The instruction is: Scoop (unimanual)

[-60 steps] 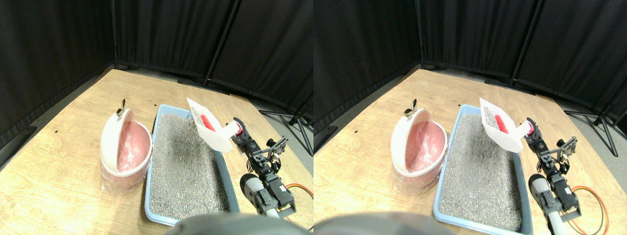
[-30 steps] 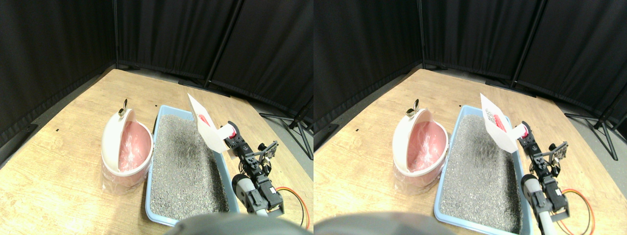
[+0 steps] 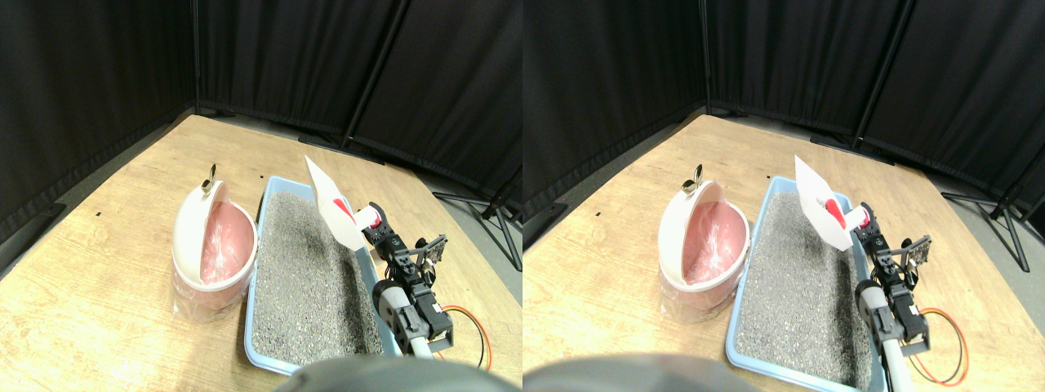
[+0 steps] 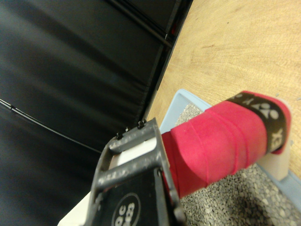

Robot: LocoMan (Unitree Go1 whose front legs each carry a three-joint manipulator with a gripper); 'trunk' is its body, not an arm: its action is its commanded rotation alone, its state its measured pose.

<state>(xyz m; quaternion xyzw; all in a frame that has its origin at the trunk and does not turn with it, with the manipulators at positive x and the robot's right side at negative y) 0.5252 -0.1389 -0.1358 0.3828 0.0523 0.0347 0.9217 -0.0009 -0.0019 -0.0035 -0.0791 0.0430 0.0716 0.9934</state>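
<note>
My gripper [image 3: 374, 226] is clamped on the red-wrapped handle [image 4: 221, 141] of the white scoop [image 3: 331, 214]; from the wrist camera the wrap sits right against my jaw frame. And I'm lifting! Compared with a second ago the scoop has tipped and shifted only a little, still over the far right part of the blue litter tray [image 3: 260, 214], its blade now standing almost on edge above the grey litter [image 3: 304, 278]. A second ago I could see grey grains and the red handle wrap at the pan; now the wrap still shows, but I can't tell how much litter remains. The pink bin [image 3: 214, 255] waits with its lid open, just beside the tray's left wall. Next, I judge, comes the swing over that opening.
</note>
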